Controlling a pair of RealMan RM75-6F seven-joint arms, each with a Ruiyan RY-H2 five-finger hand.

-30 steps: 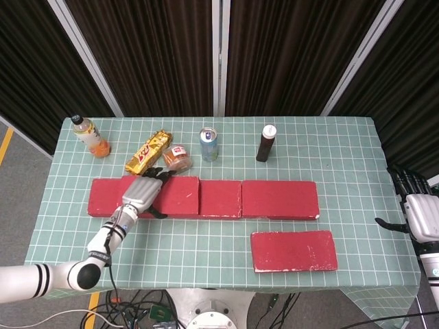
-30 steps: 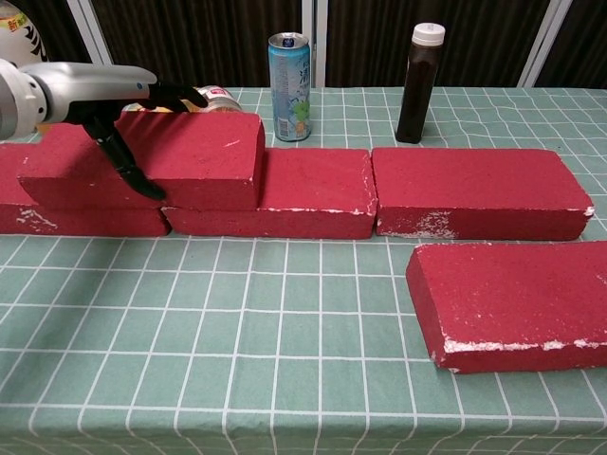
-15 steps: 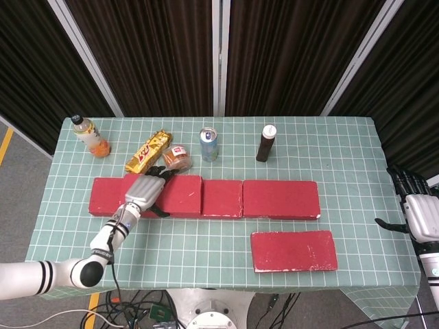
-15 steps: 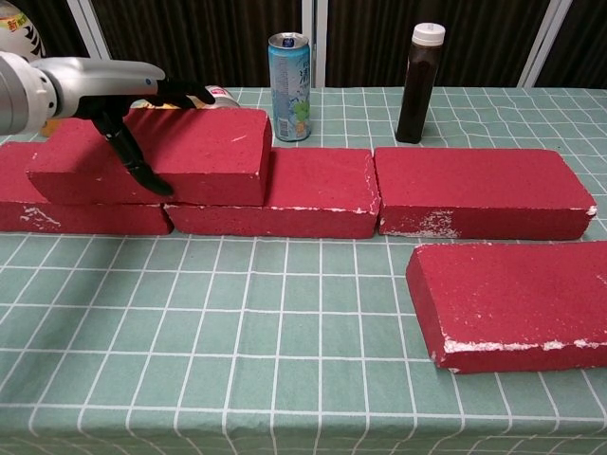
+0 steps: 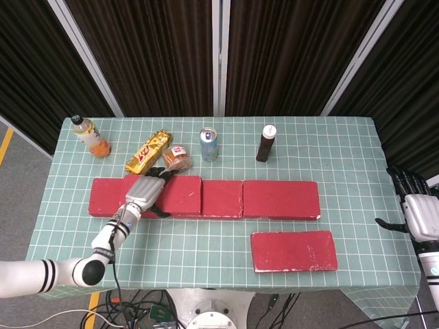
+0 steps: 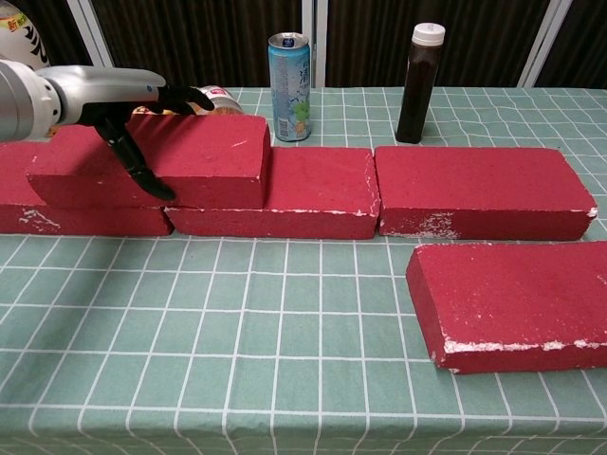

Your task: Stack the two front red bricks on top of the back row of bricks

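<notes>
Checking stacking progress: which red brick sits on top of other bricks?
The red brick at the left end, gripped by the left robot hand. It rests atop the back row; every other brick lies on the table.

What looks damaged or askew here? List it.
The bricks are chipped, with white scuffs along their lower edges, clearest on the front brick. The stacked brick, held by the left robot hand, straddles the joint of two back bricks.
</notes>
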